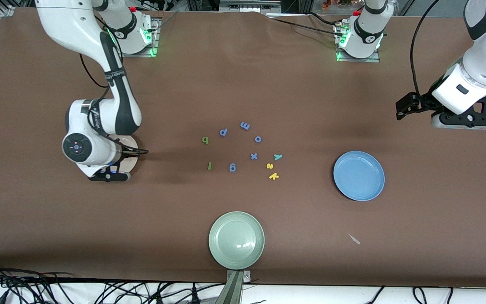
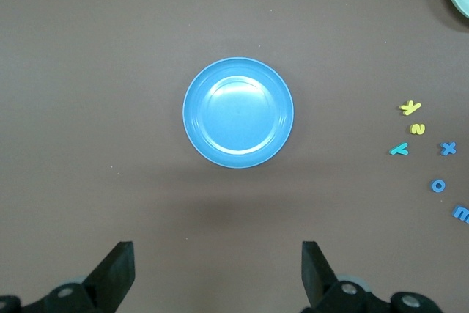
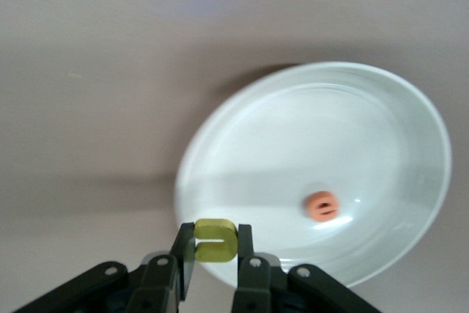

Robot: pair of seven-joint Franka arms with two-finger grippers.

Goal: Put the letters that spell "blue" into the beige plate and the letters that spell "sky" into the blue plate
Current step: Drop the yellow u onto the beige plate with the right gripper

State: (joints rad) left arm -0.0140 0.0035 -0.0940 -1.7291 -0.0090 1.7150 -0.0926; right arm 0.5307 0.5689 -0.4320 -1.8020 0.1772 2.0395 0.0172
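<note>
The yellow u (image 3: 215, 240) sits pinched between the two fingers of the right gripper (image 3: 215, 248), which is clenched on it from both sides; the letter stands out just past the fingertips (image 3: 245, 243) with its open side turned sideways. The gripper holds it over the rim of the beige plate (image 3: 242, 144), at the plate's edge and not its middle. In that plate lies the orange e (image 3: 322, 205), flat on the bottom, apart from the held letter. In the front view the right gripper (image 1: 109, 174) hangs low at the right arm's end of the table, and the arm's wrist hides most of the plate (image 1: 134, 160) under it.

The light green b (image 1: 205, 139) and the dark green l (image 1: 209, 166) lie on the table in the loose cluster of letters at the middle, the l nearer the front camera than the b. The teal y (image 1: 277, 157), yellow s (image 1: 269, 166) and yellow k (image 1: 273, 176) lie close together at the cluster's edge toward the blue plate (image 1: 358, 175), which holds nothing. Blue-purple letters (image 1: 232, 168) are scattered among them. A pale green plate (image 1: 236, 240) rests nearest the front camera.

The left gripper (image 2: 218, 273) waits with its jaws spread wide, up in the air at the left arm's end of the table, grasping nothing.
</note>
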